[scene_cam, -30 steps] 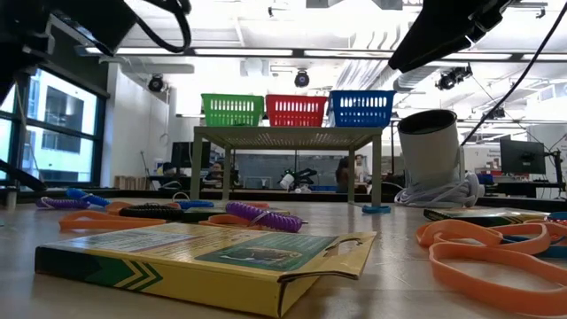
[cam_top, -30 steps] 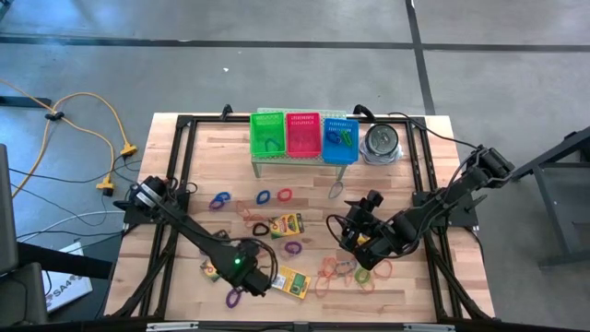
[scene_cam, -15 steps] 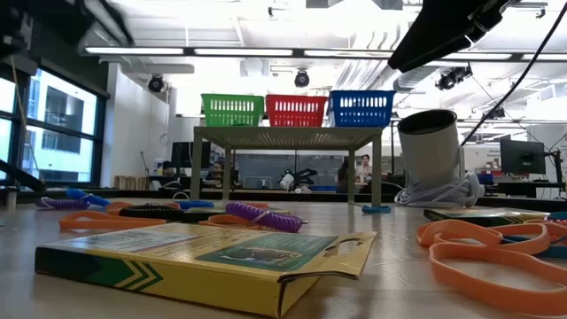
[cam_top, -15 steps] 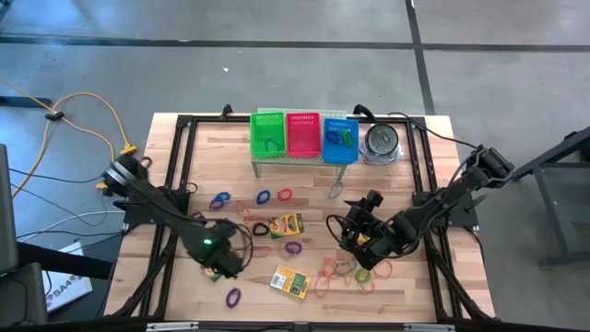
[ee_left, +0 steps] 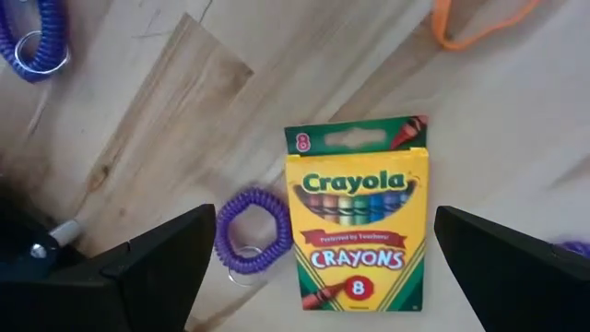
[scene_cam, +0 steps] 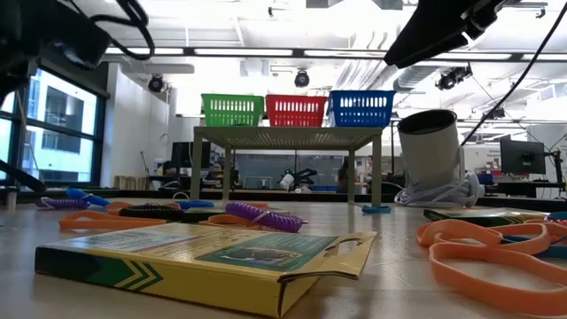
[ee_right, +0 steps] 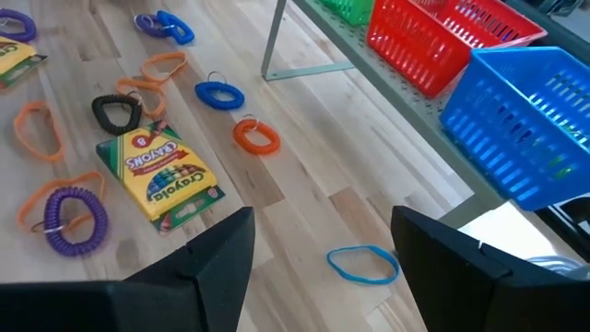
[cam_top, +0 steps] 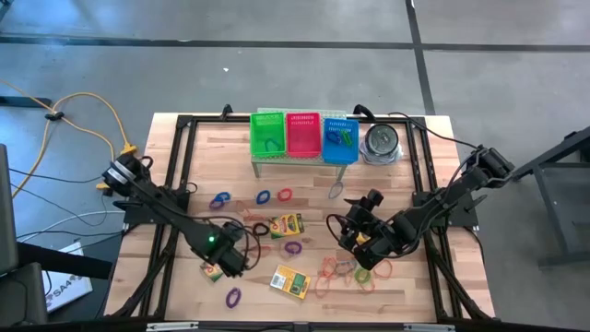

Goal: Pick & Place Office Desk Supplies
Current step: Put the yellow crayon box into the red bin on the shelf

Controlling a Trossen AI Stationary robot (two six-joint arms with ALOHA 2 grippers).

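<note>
A yellow-and-green crayon box (ee_left: 359, 221) lies flat on the wooden table, a purple coil loop (ee_left: 247, 231) beside it. My left gripper (ee_left: 318, 277) hangs above this box (cam_top: 213, 271) near the table's front left, pointing down, open, with a finger on either side of it and clear of it. Two more crayon boxes (cam_top: 290, 281) (cam_top: 288, 223) lie flat mid-table among rubber-band loops (cam_top: 346, 269). My right gripper (cam_top: 352, 235) is held above the table right of centre, open, with nothing between its fingers (ee_right: 207, 267).
Green, red and blue baskets (cam_top: 302, 135) stand on a small shelf at the far edge, with a round metal tin (cam_top: 381, 141) to their right. A black frame (cam_top: 175, 184) borders the table. Loops are scattered across the middle (cam_top: 263, 196), and orange ones lie near the front right (scene_cam: 496, 257).
My left gripper has swung from beside the front-centre crayon box toward the table's left edge, and now stands over the front-left box. It stays open and pointing down. My right arm has kept still.
</note>
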